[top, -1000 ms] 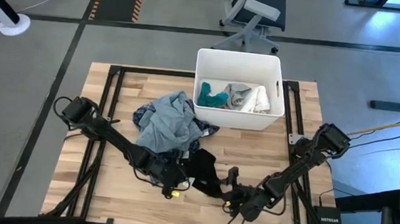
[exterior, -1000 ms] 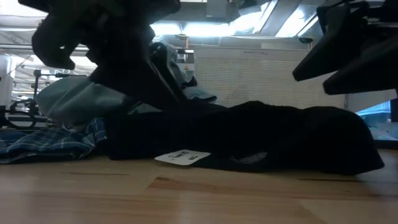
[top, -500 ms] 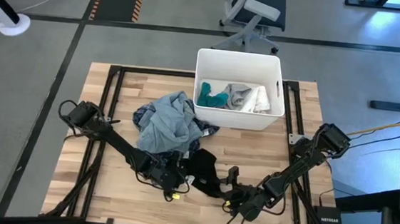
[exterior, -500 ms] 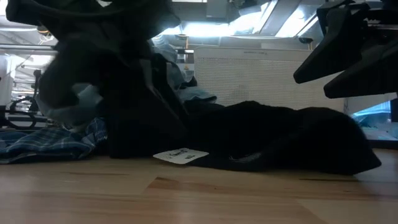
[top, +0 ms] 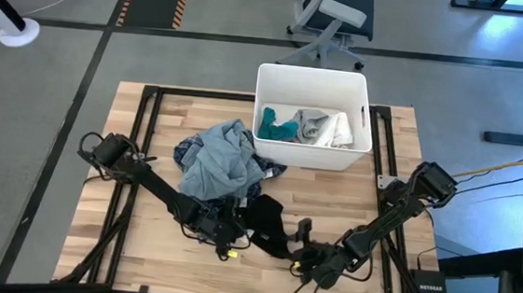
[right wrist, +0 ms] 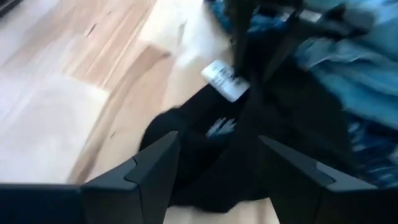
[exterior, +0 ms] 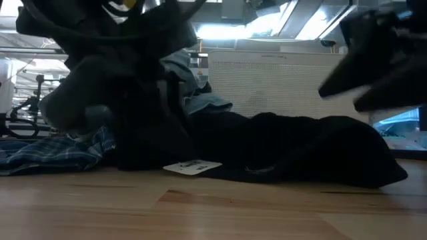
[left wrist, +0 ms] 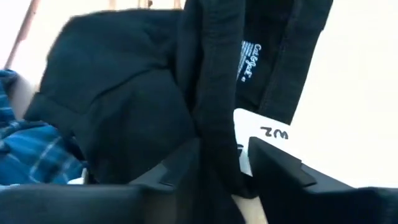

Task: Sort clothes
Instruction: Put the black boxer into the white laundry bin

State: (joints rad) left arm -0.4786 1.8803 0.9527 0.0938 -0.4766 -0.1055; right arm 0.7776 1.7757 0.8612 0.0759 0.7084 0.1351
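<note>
Near table's front edge, left claw [top: 232, 234] astride black garment [top: 269, 224] fold, right claw [top: 301, 253] spread

Bin, table and chair sitting around the work area

A white plastic bin [top: 309, 155] is standing on the far part of the wooden table [top: 138, 170], well beyond the fingers. An office chair [top: 332, 16] is sitting on the grey floor [top: 53, 65] past the table's far edge, behind the bin.
</note>
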